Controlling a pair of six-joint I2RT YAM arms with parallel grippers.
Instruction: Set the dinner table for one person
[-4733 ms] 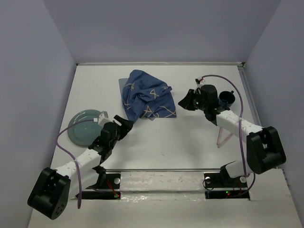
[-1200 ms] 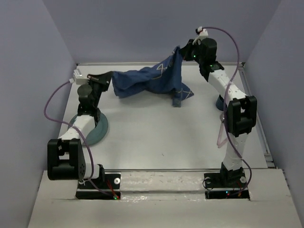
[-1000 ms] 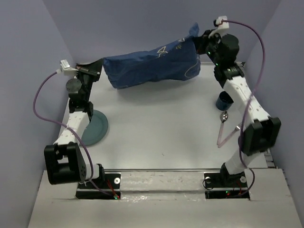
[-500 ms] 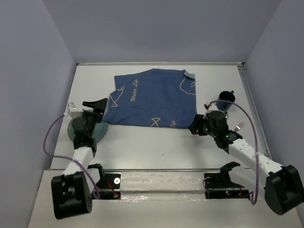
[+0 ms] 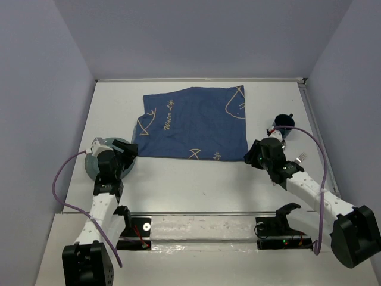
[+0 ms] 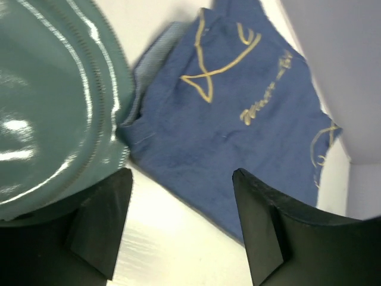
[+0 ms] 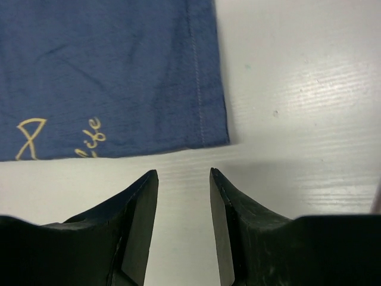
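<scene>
A dark blue cloth mat (image 5: 193,122) with beige line drawings lies spread flat on the far half of the white dinner table (image 5: 196,179). My left gripper (image 5: 123,156) hovers open and empty at the mat's near left corner, partly over a teal plate (image 5: 95,158). In the left wrist view that gripper (image 6: 180,176) frames bare table, with the plate (image 6: 47,101) at left and the mat (image 6: 238,119) bunched against its rim. My right gripper (image 5: 252,157) is open and empty just off the mat's near right corner. In its wrist view the gripper (image 7: 183,173) sits just short of the mat's edge (image 7: 107,71).
A dark blue cup (image 5: 284,123) stands to the right of the mat, near the right edge. A pale fork tip (image 5: 301,157) shows beside the right forearm. Grey walls close in the table on three sides.
Both grippers were holding the cloth stretched in the air a second ago. They brought it down flat on the table, let go and drew back towards the near side.
</scene>
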